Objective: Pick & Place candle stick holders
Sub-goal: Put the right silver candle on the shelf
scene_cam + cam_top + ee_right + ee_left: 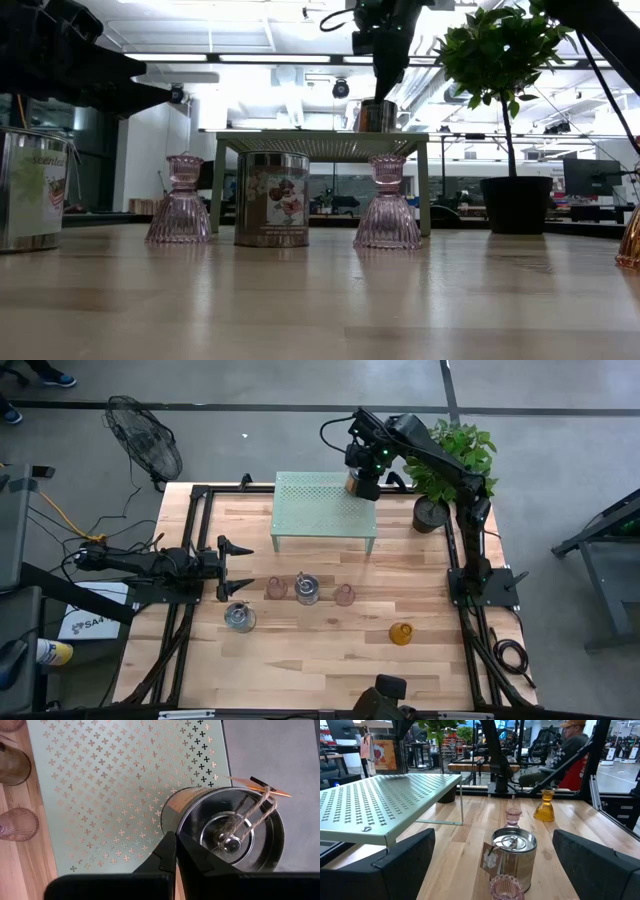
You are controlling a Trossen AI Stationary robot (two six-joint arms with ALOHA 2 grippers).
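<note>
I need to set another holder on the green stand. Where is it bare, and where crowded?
The green stand is bare except its corner nearest the plant pot, where the right gripper is shut on a metal holder.

Right arm stretched out high over the table's far side, wrist bent down, right gripper (364, 488) pointing downward, fingers (167, 852) pressed together. Left arm low and level at the left edge, left gripper (236, 568) spread wide, idle.
</note>
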